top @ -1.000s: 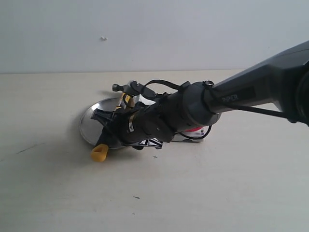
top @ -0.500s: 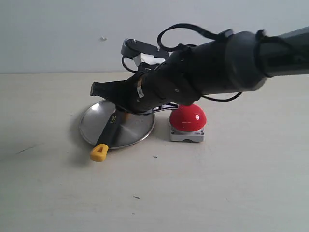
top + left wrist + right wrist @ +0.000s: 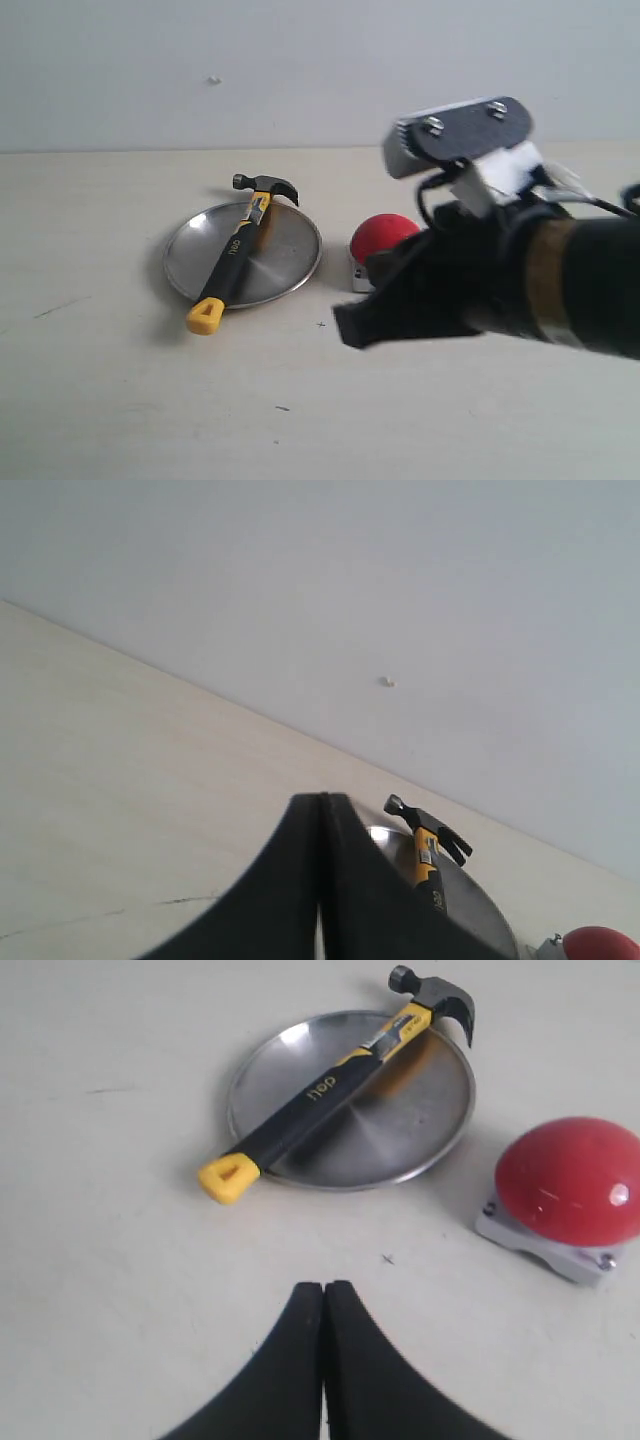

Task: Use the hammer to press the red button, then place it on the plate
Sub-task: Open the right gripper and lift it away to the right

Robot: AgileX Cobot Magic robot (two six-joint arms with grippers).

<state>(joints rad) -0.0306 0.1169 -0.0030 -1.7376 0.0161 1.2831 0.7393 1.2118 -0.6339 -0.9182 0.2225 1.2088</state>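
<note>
I see the hammer (image 3: 238, 250) lying diagonally across the plate (image 3: 292, 262), left of centre in the exterior view, its yellow end overhanging the rim. The red button (image 3: 385, 237) sits just right of the plate. My right gripper (image 3: 324, 1295), lower right, is pinched closed and empty. My left gripper (image 3: 322, 805) is closed too, holding nothing.

Exterior low, frontal; right wrist overhead, left grazing; hammer (image 3: 236, 254) shared.

The blurred right claw (image 3: 348, 325) hides part of the red button (image 3: 384, 234).
</note>
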